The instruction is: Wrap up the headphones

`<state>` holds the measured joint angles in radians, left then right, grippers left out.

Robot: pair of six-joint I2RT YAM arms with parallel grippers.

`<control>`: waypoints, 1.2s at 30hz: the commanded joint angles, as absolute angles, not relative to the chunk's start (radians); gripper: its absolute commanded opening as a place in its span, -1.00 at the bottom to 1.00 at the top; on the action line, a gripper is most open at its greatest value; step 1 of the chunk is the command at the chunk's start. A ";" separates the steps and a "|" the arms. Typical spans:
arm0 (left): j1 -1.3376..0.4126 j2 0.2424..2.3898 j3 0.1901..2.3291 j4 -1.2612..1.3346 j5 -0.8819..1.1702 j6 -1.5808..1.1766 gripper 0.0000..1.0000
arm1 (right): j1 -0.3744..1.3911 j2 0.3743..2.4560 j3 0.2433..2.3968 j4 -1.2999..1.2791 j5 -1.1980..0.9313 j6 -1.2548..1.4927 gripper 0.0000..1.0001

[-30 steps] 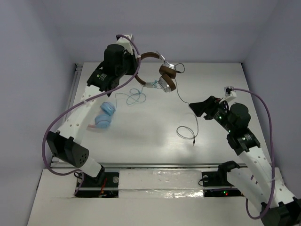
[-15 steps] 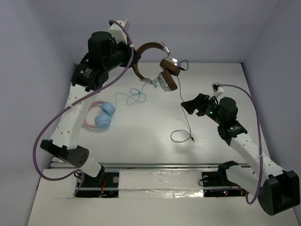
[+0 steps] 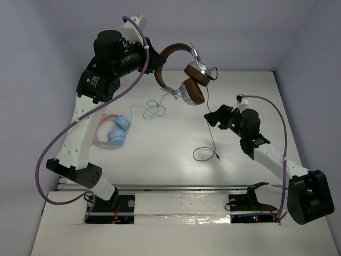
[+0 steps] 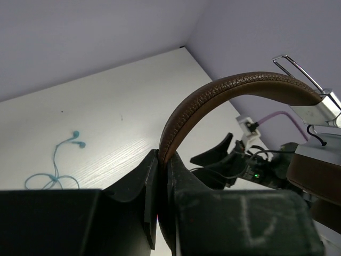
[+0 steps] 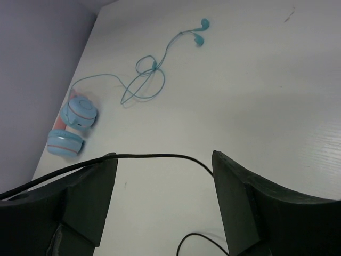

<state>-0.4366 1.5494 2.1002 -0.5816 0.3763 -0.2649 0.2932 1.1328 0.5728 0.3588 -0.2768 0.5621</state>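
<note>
While the left gripper [image 3: 157,63] is shut tight on the brown headband [image 3: 173,49], it holds the headphones [image 3: 193,80] up off the table [image 3: 160,160] near the far side, with the earcups [image 3: 194,85] hanging free to its right. The right gripper [image 3: 213,116] has its jaws wide apart. The thin black cable [image 5: 154,156] runs across the gap between them near the tips and is not pinched, and its tail loops on the table down to the plug [image 3: 219,158].

Main risk, as I judge it: the cable sits so close to the fingertips that a close could miss it, or let it slide out once there is tension. Second risk: the left hold is a narrow pinch on a curved band, so a hard tug on the cable could twist or slip the headphones in the jaws, and the dangling earcups would swing. Third risk: the light-blue earbuds [image 3: 154,109] lie tangled just below and left of the earcups in the top view, so wrapping low could snag them. The pink-and-blue headphones [image 3: 114,130] are well apart, so they are probably no issue. The loose tail could also knot while dragging.
</note>
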 commanded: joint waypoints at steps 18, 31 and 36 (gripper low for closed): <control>-0.414 1.580 2.195 -0.416 0.532 -0.405 -1.00 | 0.382 1.468 0.488 0.928 -0.272 0.624 0.43; -0.325 1.603 1.947 -0.105 0.515 -0.606 -1.00 | 0.497 1.473 0.505 0.787 -0.184 0.707 -1.00; -0.285 1.620 1.762 0.035 0.378 -0.748 -1.00 | 0.551 1.451 0.569 0.513 -0.060 0.687 -1.00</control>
<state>-0.3042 1.6264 1.8328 -0.1616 0.4633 -0.6071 0.5293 1.4845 0.5217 0.6811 -0.1638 0.7002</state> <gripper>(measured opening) 0.043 0.033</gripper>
